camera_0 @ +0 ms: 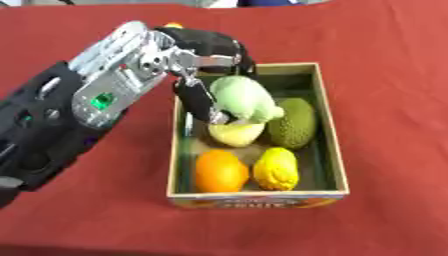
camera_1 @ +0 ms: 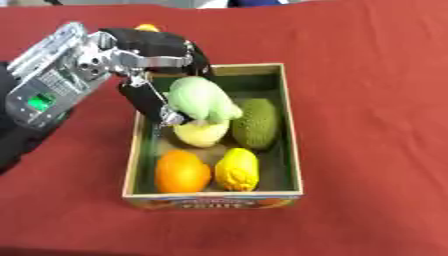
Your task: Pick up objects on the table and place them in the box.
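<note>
Hand: left hand (camera_0: 203,75) was over the box's far left corner, fingers curled around a pale green fruit (camera_0: 245,99), probably to lower it into free space.
Fruit: held above a pale yellow fruit (camera_0: 234,133), beside a dark green fruit (camera_0: 293,122).
Box: box (camera_0: 337,165) stood on the red desk (camera_0: 385,60), also holding an orange (camera_0: 220,171) and a lemon (camera_0: 276,169).
Right hand: not seen.

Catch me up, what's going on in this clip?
The robot's left hand holds a pale green fruit over the box on the red table. Under it are a yellow fruit, a dark green bumpy one, an orange and a lemon. The right hand isn't visible.
</note>
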Robot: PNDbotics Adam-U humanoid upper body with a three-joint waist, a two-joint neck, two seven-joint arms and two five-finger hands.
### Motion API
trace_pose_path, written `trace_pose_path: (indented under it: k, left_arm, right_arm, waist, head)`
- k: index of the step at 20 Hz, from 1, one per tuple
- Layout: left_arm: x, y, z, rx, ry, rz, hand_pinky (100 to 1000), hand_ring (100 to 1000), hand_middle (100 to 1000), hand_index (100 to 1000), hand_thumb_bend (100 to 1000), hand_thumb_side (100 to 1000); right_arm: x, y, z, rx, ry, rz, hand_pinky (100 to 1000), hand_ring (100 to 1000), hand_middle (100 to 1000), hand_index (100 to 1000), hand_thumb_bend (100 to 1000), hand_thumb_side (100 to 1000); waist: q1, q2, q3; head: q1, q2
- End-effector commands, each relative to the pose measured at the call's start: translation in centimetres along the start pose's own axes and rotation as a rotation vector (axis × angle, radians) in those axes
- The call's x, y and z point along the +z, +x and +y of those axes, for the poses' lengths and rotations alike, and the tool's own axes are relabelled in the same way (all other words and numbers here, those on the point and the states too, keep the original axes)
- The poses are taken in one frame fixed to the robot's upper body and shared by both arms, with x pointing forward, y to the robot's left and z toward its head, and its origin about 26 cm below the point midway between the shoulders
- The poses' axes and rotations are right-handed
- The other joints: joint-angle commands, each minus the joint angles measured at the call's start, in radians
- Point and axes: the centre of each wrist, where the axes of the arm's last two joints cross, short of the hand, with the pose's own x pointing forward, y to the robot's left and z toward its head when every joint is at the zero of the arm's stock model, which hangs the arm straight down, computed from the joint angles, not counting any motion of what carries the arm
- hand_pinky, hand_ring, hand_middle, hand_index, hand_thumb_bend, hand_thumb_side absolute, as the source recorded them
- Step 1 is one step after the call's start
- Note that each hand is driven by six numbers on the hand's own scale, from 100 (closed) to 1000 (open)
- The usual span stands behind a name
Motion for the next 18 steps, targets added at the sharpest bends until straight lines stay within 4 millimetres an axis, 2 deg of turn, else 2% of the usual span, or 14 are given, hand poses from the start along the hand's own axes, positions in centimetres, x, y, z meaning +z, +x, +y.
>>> trace_pose_path:
  k: [1, 4, 6, 7, 8, 11, 12, 13, 14, 18]
  left_arm:
    - [0.5, -0.1, 0.7, -0.046, 0.008, -0.004, 874, 846, 828, 922, 391, 454]
    - [1.5, -0.4, 1.4, -0.064, 0.042, -0.004, 880, 856, 838, 930, 384, 591]
    - [2.3, -0.4, 1.9, -0.06, 0.078, -0.009, 881, 857, 846, 940, 369, 729]
    - [2.7, -0.4, 2.1, -0.056, 0.094, -0.013, 879, 857, 845, 936, 368, 736]
    - [3.2, -0.4, 2.4, -0.053, 0.109, -0.014, 878, 855, 843, 934, 368, 730]
    - [4.8, -0.8, 3.3, -0.033, 0.164, 0.001, 853, 816, 789, 890, 276, 555]
    - [5.5, -1.1, 3.7, -0.019, 0.19, 0.015, 841, 800, 771, 869, 224, 511]
    - [6.3, -1.7, 4.1, -0.003, 0.217, 0.035, 830, 785, 754, 847, 100, 474]
    - [7.0, -2.3, 4.4, 0.016, 0.241, 0.061, 827, 779, 748, 840, 165, 413]
    - [9.5, -5.7, 5.3, 0.103, 0.294, 0.194, 829, 780, 752, 850, 137, 441]
  right_arm:
    - [-0.2, 0.8, -0.7, 0.014, -0.009, -0.026, 794, 736, 792, 873, 100, 522]
    - [-0.1, 0.7, -0.6, 0.012, -0.01, -0.019, 794, 736, 792, 873, 100, 525]
    - [-0.1, 0.6, -0.6, 0.011, -0.013, -0.016, 794, 735, 792, 873, 100, 525]
    - [0.0, 0.6, -0.6, 0.01, -0.013, -0.015, 794, 735, 791, 873, 100, 525]
    - [0.0, 0.6, -0.6, 0.01, -0.014, -0.014, 794, 735, 791, 873, 100, 525]
    - [0.0, 0.6, -0.7, 0.009, -0.019, -0.014, 794, 734, 791, 872, 100, 527]
    - [0.0, 0.6, -0.7, 0.009, -0.021, -0.014, 794, 734, 791, 872, 100, 527]
    - [0.0, 0.6, -0.7, 0.01, -0.022, -0.013, 794, 734, 791, 872, 100, 526]
    - [0.0, 0.6, -0.8, 0.011, -0.024, -0.013, 794, 734, 790, 872, 100, 526]
    - [0.0, 0.6, -0.9, 0.017, -0.029, -0.014, 794, 733, 790, 872, 100, 526]
  waist:
    - [-0.003, -0.02, -0.001]
    - [0.0, -0.022, 0.001]
    - [0.001, -0.024, 0.001]
    - [0.002, -0.025, 0.001]
    - [0.002, -0.026, 0.001]
    - [0.005, -0.028, 0.001]
    - [0.005, -0.029, 0.002]
    - [0.007, -0.03, 0.003]
    - [0.008, -0.03, 0.004]
    - [0.012, -0.03, 0.006]
  head:
    - [0.002, 0.002]
    - [0.001, 0.004]
    - [0.0, 0.004]
    - [0.0, 0.004]
    - [0.0, 0.005]
    - [-0.003, 0.006]
    - [-0.004, 0.007]
    - [-0.006, 0.008]
    - [-0.007, 0.009]
    - [-0.008, 0.008]
